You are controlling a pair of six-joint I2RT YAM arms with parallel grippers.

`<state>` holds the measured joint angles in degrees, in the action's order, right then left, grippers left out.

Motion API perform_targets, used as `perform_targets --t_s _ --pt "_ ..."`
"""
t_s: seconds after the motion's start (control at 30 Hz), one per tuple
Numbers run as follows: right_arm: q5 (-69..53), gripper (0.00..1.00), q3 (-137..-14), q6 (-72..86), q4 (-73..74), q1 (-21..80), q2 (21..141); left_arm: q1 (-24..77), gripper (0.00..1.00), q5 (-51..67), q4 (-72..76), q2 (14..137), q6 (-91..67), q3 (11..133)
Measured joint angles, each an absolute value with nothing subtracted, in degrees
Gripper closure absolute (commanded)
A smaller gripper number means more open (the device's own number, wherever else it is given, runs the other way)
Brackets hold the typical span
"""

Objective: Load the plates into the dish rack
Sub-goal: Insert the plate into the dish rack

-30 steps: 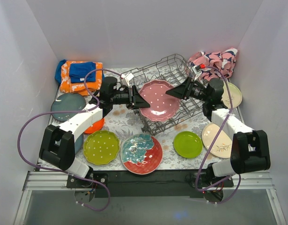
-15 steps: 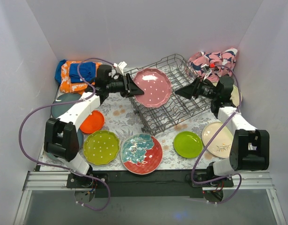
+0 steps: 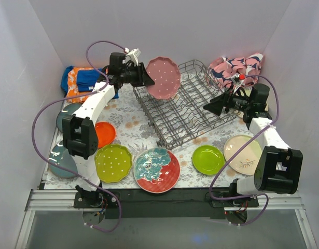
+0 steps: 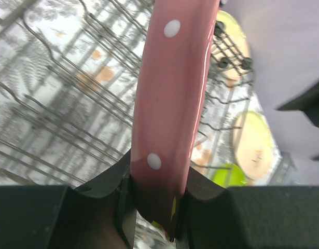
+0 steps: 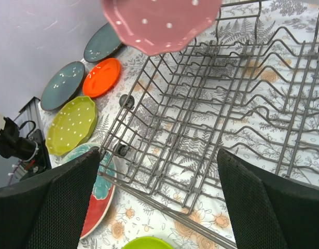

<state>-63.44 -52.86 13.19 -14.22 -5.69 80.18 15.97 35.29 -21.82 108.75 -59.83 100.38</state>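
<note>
Since a second ago, we see from above, the left gripper (image 3: pixel 144 78) has carried the pink dotted plate (image 3: pixel 164 78) over the far-left corner of the dish rack (image 3: pixel 186 113), and the right gripper (image 3: pixel 213 107) has drawn off right. Our left wrist view shows jaws clamped on its rim, edge-on over the tines (image 4: pixel 71 106): we should lower it squarely into one slot. Our right wrist view shows jaws spread, empty.

At ten o'clock, folded orange and blue cloths (image 3: pixel 85 83), close to the back wall (image 3: pixel 164 31). At one o'clock, a bunched pink, navy and white patterned cloth (image 3: pixel 238 66). Underneath everything, a grey fern-print table covering (image 3: pixel 132 127) with orange flowers.
</note>
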Motion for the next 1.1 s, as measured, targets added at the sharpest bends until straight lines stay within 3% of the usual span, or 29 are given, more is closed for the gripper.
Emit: perform_targets --t_s 0.43,1.1 --pt "-63.2 0.02 -54.3 6.2 -7.3 -6.9 79.7 16.0 1.0 28.5 -20.5 124.3 -45.9 114.7" --pt "-65.6 0.02 -55.5 5.7 -5.8 -10.2 81.2 20.6 1.0 19.6 -6.9 133.8 -35.7 119.0"
